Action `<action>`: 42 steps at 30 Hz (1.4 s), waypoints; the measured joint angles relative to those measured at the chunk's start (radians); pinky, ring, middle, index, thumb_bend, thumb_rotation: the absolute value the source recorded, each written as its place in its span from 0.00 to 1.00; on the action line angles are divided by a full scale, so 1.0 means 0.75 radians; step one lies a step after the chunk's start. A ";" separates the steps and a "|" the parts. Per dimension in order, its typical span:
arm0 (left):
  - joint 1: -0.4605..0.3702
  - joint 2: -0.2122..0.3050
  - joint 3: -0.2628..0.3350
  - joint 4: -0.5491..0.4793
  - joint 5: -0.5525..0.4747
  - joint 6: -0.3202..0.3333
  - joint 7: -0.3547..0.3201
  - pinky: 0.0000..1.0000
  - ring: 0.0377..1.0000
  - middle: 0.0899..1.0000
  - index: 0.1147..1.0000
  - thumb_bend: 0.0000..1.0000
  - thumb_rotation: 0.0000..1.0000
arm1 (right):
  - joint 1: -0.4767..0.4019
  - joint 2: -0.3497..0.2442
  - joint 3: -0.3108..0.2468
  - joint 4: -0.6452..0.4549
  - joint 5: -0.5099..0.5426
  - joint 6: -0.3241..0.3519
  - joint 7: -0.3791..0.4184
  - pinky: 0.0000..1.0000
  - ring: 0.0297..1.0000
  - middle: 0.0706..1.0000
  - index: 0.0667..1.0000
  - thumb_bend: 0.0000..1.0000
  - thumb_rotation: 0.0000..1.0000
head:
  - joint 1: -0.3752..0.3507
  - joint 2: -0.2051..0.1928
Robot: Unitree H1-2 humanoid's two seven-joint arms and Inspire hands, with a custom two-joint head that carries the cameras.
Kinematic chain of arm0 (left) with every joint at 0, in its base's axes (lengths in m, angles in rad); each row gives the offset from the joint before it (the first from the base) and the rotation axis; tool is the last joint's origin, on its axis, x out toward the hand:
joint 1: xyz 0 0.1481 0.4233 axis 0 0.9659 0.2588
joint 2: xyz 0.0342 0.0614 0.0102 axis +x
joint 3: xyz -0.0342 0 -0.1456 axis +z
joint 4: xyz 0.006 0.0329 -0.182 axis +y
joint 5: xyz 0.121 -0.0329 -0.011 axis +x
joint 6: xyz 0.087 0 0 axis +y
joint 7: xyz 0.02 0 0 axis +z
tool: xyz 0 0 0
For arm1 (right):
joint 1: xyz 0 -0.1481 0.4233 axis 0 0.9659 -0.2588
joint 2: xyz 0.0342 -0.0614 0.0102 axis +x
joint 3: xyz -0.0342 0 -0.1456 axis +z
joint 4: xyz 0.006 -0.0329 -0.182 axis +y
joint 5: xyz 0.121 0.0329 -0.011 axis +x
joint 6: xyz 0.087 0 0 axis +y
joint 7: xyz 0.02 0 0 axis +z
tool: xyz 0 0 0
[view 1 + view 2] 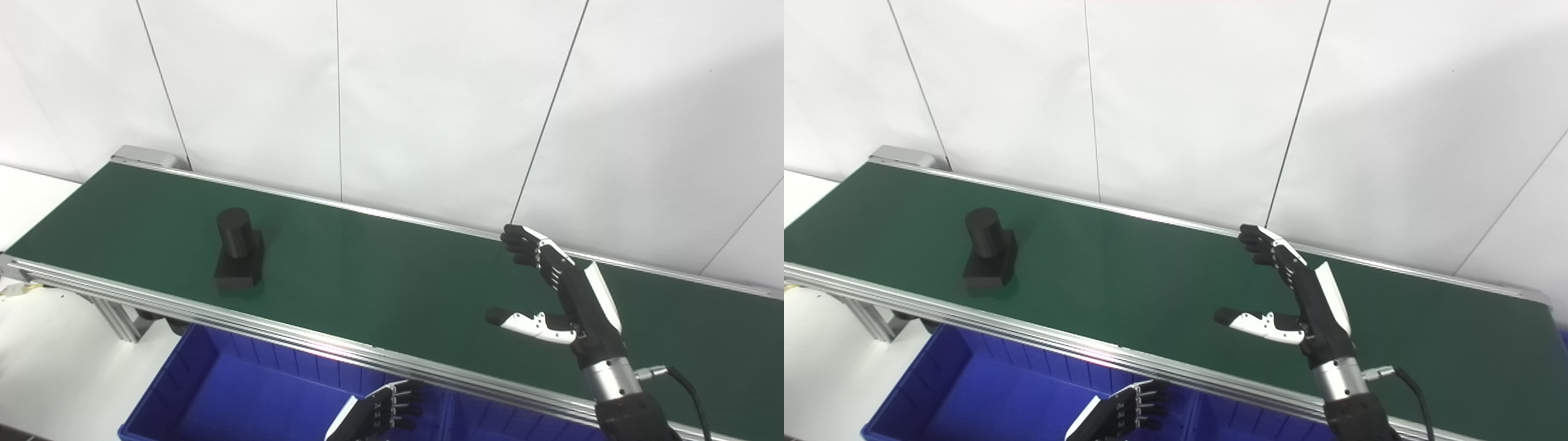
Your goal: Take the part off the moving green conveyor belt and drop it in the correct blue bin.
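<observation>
Black part (237,251) sat on the belt (392,288), far left, well apart from both hands
It looked rigid, light, smooth; best gripped round its upright cylinder. Right hand (554,288) hung spread, empty; left hand (380,416) waited over the bin (184,380), fingers loosely curled, empty

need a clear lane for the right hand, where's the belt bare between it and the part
The green belt is bare between the black part and the open right hand, rail to rail. Past the part toward the belt's left end is bare too. Below the near rail, the left hand hovers over the blue bin.
</observation>
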 measured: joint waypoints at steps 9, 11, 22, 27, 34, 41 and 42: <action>-0.001 0.000 -0.006 0.003 0.007 0.000 0.012 0.69 0.73 0.76 0.78 0.90 0.05 | -0.102 0.029 0.042 0.212 -0.043 -0.070 -0.002 0.78 0.82 0.82 0.83 0.80 0.33 | 0.006 -0.008; 0.000 -0.002 -0.006 0.007 0.007 0.000 0.012 0.69 0.73 0.77 0.78 0.91 0.05 | -0.119 0.038 0.049 0.241 -0.050 -0.084 -0.002 0.78 0.83 0.83 0.83 0.80 0.34 | 0.008 -0.008; -0.001 -0.014 -0.012 0.016 0.014 0.000 0.015 0.67 0.72 0.75 0.78 0.91 0.08 | -0.220 0.073 0.094 0.446 -0.152 -0.118 -0.048 0.77 0.82 0.81 0.81 0.80 0.32 | 0.014 -0.004; -0.001 -0.026 -0.021 0.016 0.017 0.000 0.016 0.69 0.73 0.75 0.78 0.91 0.07 | -0.243 0.102 0.119 0.540 -0.185 -0.149 -0.060 0.78 0.82 0.81 0.82 0.81 0.34 | 0.020 -0.002; -0.001 -0.039 -0.032 0.015 0.017 0.000 0.016 0.70 0.74 0.76 0.79 0.91 0.09 | -0.301 0.113 0.150 0.642 -0.258 -0.188 -0.108 0.77 0.83 0.84 0.84 0.82 0.38 | 0.027 0.004; 0.001 -0.040 -0.050 0.013 0.033 0.000 0.040 0.71 0.75 0.77 0.78 0.91 0.10 | -0.333 0.116 0.199 0.692 -0.331 -0.198 -0.135 0.75 0.82 0.84 0.86 0.82 0.39 | 0.039 0.000; 0.001 -0.041 -0.053 0.012 0.042 0.000 0.045 0.71 0.75 0.77 0.79 0.92 0.11 | -0.334 0.116 0.199 0.700 -0.333 -0.198 -0.139 0.75 0.82 0.84 0.86 0.82 0.39 | 0.039 0.002</action>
